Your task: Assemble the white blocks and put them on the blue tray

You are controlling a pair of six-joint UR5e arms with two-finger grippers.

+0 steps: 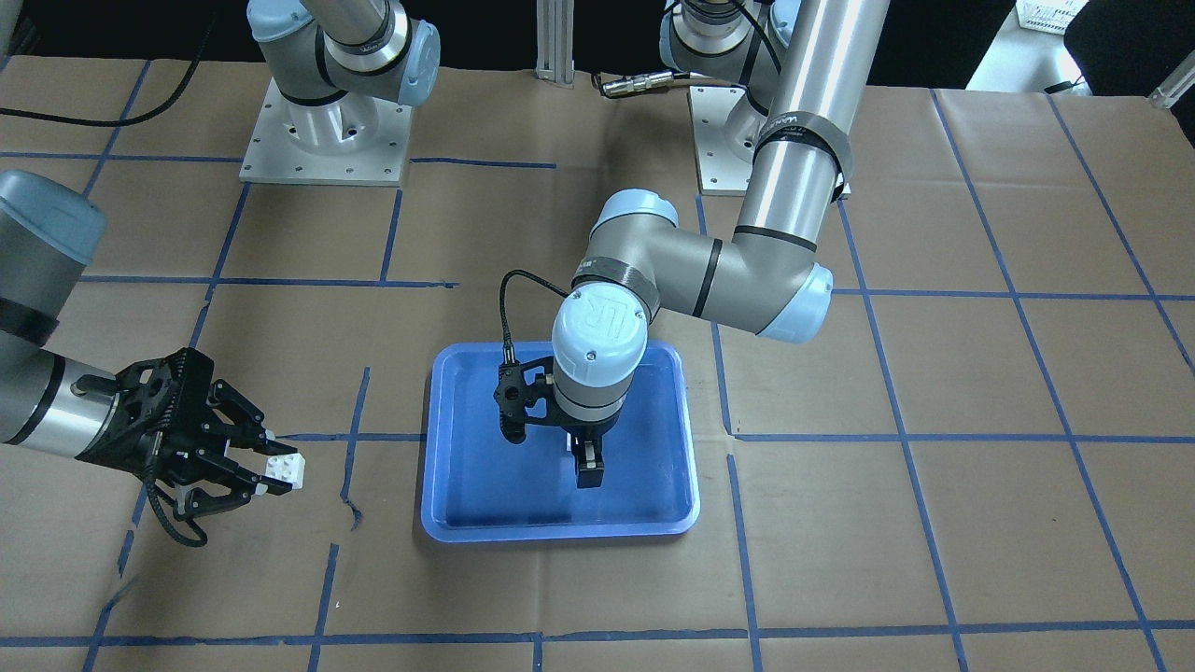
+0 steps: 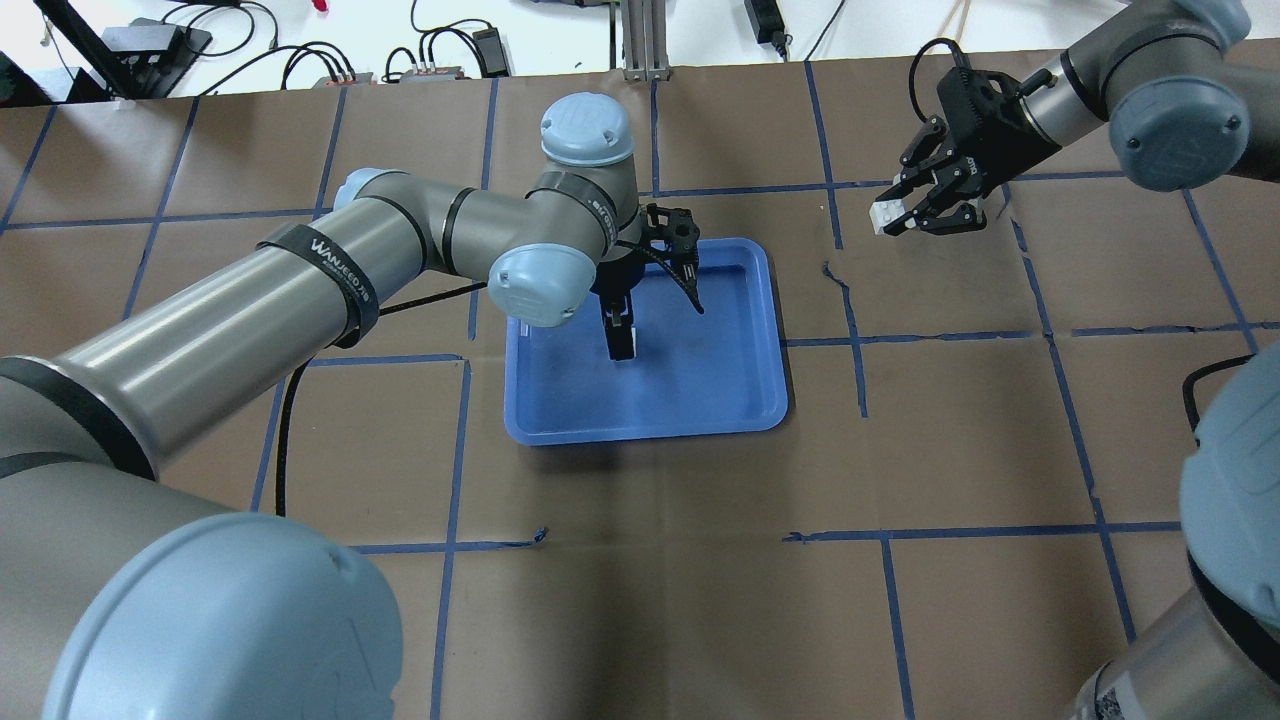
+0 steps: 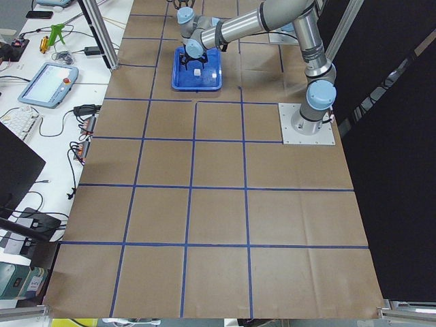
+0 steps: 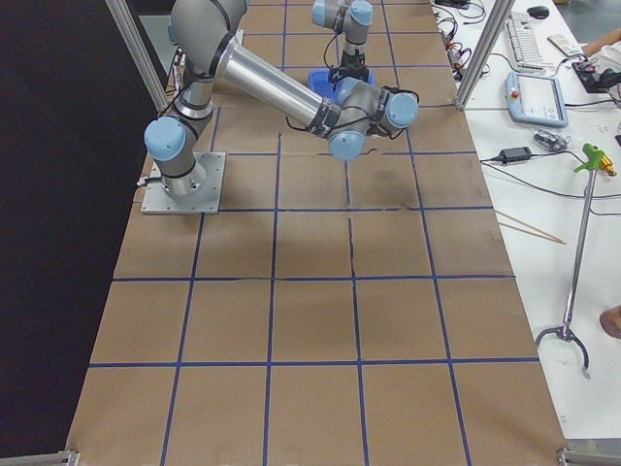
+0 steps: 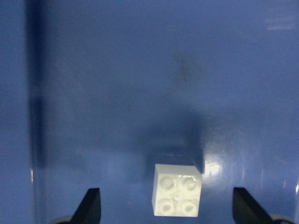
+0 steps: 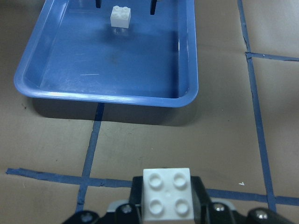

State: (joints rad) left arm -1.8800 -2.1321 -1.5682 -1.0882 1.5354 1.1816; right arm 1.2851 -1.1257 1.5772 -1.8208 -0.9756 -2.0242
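One white block [image 5: 177, 190] sits studs up on the floor of the blue tray [image 2: 740, 400]. My left gripper [image 5: 166, 207] hangs straight down over it, open, with a fingertip on each side and neither touching; it shows over the tray in the overhead view [image 2: 620, 340] and the front view [image 1: 586, 467]. My right gripper [image 2: 915, 215] is off to the tray's side, above the brown paper, shut on the second white block [image 6: 167, 193], studs up. From the right wrist view the tray [image 6: 107, 98] lies ahead with the first block [image 6: 120, 15] in it.
The table is covered in brown paper with a grid of blue tape lines [image 2: 860, 340]. The two arm bases [image 1: 322, 140] stand on metal plates at the robot's edge. Cables and devices lie on the white bench [image 3: 51, 71] beyond the table.
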